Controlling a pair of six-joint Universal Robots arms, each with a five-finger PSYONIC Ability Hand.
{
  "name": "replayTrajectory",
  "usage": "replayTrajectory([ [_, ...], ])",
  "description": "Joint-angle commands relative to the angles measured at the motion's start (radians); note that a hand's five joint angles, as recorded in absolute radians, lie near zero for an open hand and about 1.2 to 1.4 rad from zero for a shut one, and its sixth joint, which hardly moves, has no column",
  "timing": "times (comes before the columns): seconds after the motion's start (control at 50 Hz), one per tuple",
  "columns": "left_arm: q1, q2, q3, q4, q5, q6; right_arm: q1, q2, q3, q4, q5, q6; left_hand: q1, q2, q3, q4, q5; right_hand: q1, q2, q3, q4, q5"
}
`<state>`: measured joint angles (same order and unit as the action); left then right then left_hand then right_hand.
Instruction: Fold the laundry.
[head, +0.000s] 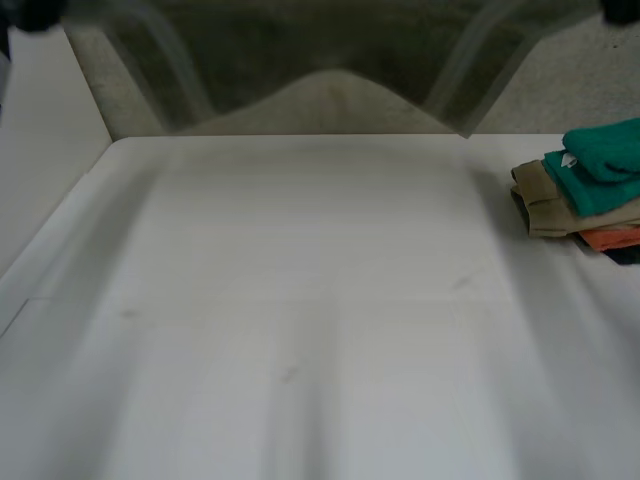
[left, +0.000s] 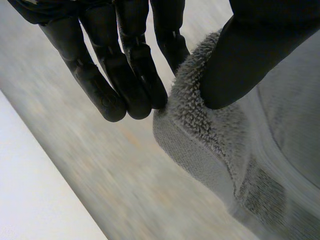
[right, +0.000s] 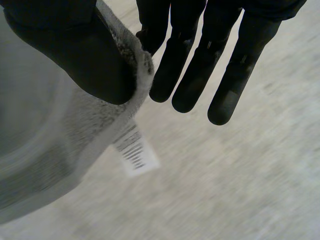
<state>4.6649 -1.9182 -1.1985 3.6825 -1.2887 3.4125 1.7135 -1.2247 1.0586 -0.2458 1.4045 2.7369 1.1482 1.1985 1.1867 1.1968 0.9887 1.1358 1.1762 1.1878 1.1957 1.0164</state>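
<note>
Grey fleece garment (left: 210, 145) hangs stretched above the far edge of the tabletop (head: 300, 300), an edge pinched in each hand. The left hand (left: 125, 75) clamps the pile between thumb and straight fingers (left: 145, 85). The right hand (right: 200, 65) pinches the same way, just above a white label (right: 135, 152). Folded clothes (head: 585, 190) are stacked at the tabletop's right edge.

I'm looking down on a white table (head: 300, 300), with soft, even light lying across its top. Past its far edge I'm seeing speckled grey floor (head: 590, 90), and a plain white panel (head: 40, 150) is standing along the table's left side.
</note>
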Motion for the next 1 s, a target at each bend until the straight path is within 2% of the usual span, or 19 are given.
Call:
replayTrajectory([
  [0.02, -0.008, -0.025, -0.199, -0.052, 0.054, 0.033, 0.012, 0.077, 0.069, 0.221, -0.059, -0.068, 0.248, 0.198, 0.21, 0.199, 0.233, 0.26, 0.22, 0.208, 0.201, 0.205],
  [0.12, -0.014, -0.028, -0.349, -0.082, 0.083, 0.102, 0.017, 0.149, 0.126, 0.328, -0.072, -0.163, 0.248, 0.198, 0.21, 0.199, 0.233, 0.26, 0.22, 0.208, 0.201, 0.205],
  [0.22, -0.009, -0.015, -0.493, -0.249, 0.057, 0.263, -0.005, 0.194, 0.184, 0.457, -0.05, -0.304, 0.248, 0.198, 0.21, 0.199, 0.233, 0.26, 0.22, 0.208, 0.201, 0.205],
  [0.24, -0.006, -0.001, -0.541, -0.321, 0.051, 0.33, -0.017, 0.191, 0.208, 0.526, -0.027, -0.36, 0.248, 0.198, 0.21, 0.199, 0.233, 0.26, 0.22, 0.208, 0.201, 0.205],
  [0.3, 0.001, 0.037, -0.614, -0.447, 0.037, 0.433, -0.031, 0.165, 0.253, 0.655, 0.013, -0.454, 0.248, 0.198, 0.21, 0.199, 0.233, 0.26, 0.22, 0.208, 0.201, 0.205],
  [0.32, 0.005, 0.079, -0.657, -0.541, 0.029, 0.506, -0.043, 0.134, 0.288, 0.753, 0.043, -0.521, 0.248, 0.198, 0.21, 0.199, 0.233, 0.26, 0.22, 0.208, 0.201, 0.205],
  [0.38, 0.008, 0.149, -0.717, -0.706, 0.023, 0.629, -0.07, 0.071, 0.355, 0.896, 0.089, -0.62, 0.248, 0.198, 0.21, 0.199, 0.233, 0.26, 0.22, 0.208, 0.201, 0.205],
  [0.4, 0.017, 0.192, -0.749, -0.81, 0.02, 0.699, -0.096, 0.032, 0.395, 0.972, 0.106, -0.685, 0.248, 0.198, 0.21, 0.199, 0.233, 0.26, 0.22, 0.208, 0.201, 0.205],
  [0.48, 0.049, 0.267, -0.782, -0.969, 0.061, 0.829, -0.138, -0.018, 0.431, 0.988, 0.079, -0.831, 0.248, 0.198, 0.21, 0.199, 0.233, 0.26, 0.22, 0.208, 0.201, 0.205],
  [0.54, 0.055, 0.278, -0.756, -0.951, 0.103, 0.84, -0.138, -0.007, 0.413, 0.936, 0.057, -0.849, 0.248, 0.198, 0.21, 0.199, 0.233, 0.26, 0.22, 0.208, 0.201, 0.205],
  [0.6, 0.046, 0.237, -0.687, -0.868, 0.123, 0.785, -0.117, 0.039, 0.357, 0.838, 0.053, -0.766, 0.248, 0.198, 0.21, 0.199, 0.233, 0.26, 0.22, 0.208, 0.201, 0.205],
  [0.68, 0.008, 0.131, -0.56, -0.728, 0.1, 0.662, -0.092, 0.103, 0.296, 0.703, 0.045, -0.625, 0.248, 0.198, 0.21, 0.199, 0.233, 0.26, 0.22, 0.208, 0.201, 0.205],
  [0.7, -0.011, 0.078, -0.502, -0.675, 0.079, 0.616, -0.084, 0.129, 0.275, 0.65, 0.045, -0.579, 0.248, 0.198, 0.21, 0.199, 0.233, 0.26, 0.22, 0.208, 0.201, 0.205],
  [0.8, -0.067, -0.079, -0.317, -0.555, -0.007, 0.534, -0.06, 0.215, 0.212, 0.493, 0.042, -0.5, 0.248, 0.198, 0.21, 0.199, 0.233, 0.26, 0.22, 0.208, 0.201, 0.205],
  [0.94, -0.153, -0.304, -0.052, -0.527, -0.133, 0.554, -0.019, 0.355, 0.098, 0.315, 0.065, -0.5, 0.248, 0.198, 0.21, 0.199, 0.233, 0.26, 0.22, 0.208, 0.201, 0.205],
  [1.0, -0.176, -0.364, 0.011, -0.533, -0.158, 0.57, -0.009, 0.396, 0.06, 0.277, 0.079, -0.503, 0.248, 0.198, 0.21, 0.199, 0.233, 0.26, 0.22, 0.208, 0.201, 0.205],
])
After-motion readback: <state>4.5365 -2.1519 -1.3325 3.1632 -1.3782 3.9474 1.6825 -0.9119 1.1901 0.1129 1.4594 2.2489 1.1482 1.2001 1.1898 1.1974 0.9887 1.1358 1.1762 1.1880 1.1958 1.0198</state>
